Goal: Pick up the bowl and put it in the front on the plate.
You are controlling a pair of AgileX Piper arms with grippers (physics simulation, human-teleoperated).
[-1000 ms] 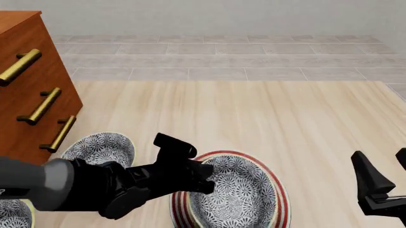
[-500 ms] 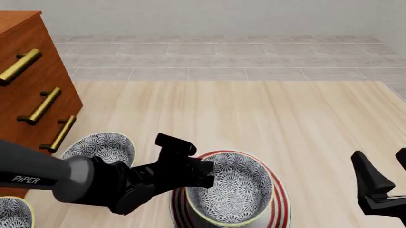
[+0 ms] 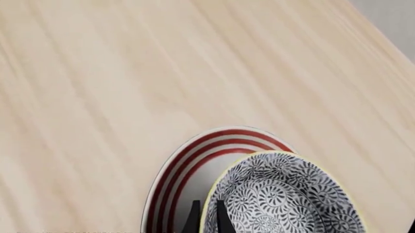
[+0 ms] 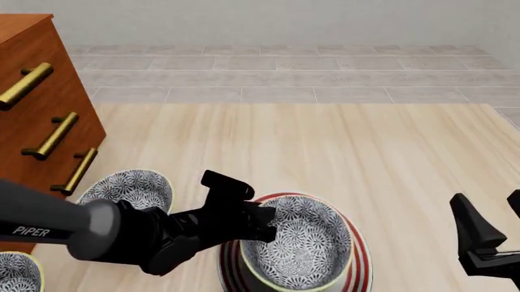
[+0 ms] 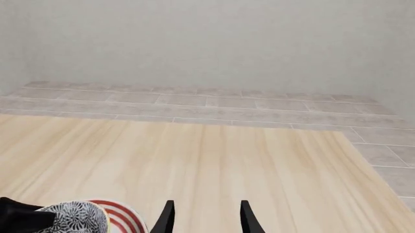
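Left gripper [image 4: 262, 220] pinches bowl [image 4: 298, 243] rim; bowl on plate [image 4: 355, 267]. Right gripper [image 5: 204, 218] spread. We see pale wood table [image 4: 325, 146], grey tile floor, "PiPER" on left arm.

bowls [image 4: 296, 246] – 3 | plate [image 4: 351, 271] – 1 | dresser [image 4: 41, 115] – 1 | grippers [image 4: 264, 222] – 2

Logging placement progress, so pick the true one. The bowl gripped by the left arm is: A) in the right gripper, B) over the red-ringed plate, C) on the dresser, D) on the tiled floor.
B: the left gripper pinches the bowl over the plate.
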